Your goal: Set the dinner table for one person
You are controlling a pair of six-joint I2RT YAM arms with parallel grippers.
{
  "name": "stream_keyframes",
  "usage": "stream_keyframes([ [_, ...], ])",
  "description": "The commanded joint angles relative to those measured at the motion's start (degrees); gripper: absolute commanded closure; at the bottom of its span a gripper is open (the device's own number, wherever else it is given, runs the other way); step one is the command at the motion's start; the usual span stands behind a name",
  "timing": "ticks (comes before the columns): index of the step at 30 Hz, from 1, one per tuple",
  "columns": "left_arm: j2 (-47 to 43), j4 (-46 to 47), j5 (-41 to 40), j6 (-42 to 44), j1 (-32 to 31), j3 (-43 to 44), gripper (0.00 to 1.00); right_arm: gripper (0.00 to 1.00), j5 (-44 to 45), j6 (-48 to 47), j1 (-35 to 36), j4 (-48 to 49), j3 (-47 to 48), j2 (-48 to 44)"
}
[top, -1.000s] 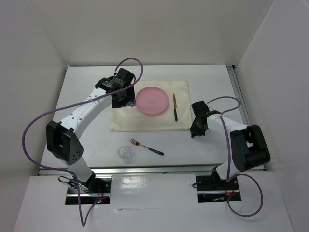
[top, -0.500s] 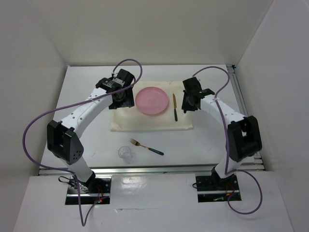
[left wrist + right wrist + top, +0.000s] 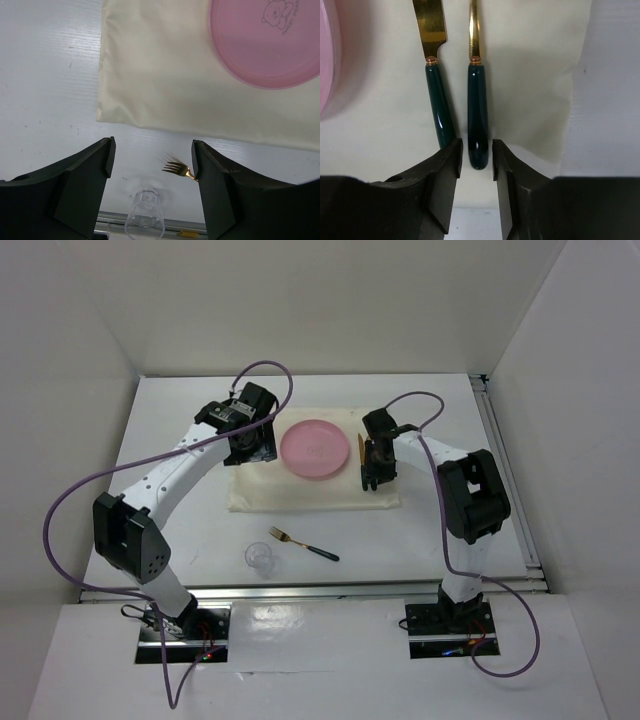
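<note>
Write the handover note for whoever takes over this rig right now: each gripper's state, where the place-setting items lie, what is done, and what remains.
Left gripper: open, empty, above the placemat's left edge.
Right gripper: fingers flank the handle end of a green-handled utensil lying beside the knife on the placemat; gripped or released, cannot tell.
Done: pink plate on the placemat, knife to its right.
Left: fork and clear cup lie on the bare dinner table near the front edge; both probably belong at the setting.

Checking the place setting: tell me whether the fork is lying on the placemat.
No, the fork lies on the bare table, off the placemat's near edge, beside the glass.
</note>
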Motion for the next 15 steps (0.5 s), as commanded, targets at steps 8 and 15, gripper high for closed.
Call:
stream_keyframes([
  [8,-1.69,-0.72,-0.19,-0.09,0.29,0.09,0.21,0.55,1.76,0.26,1.70,-2.66,2.81,-8.38],
  [15,-4.31,-2.04,-0.71,-1.14,3.70,3.34,0.19,0.31,-8.93,0.79,12.32,2.93,-0.33,-18.32],
])
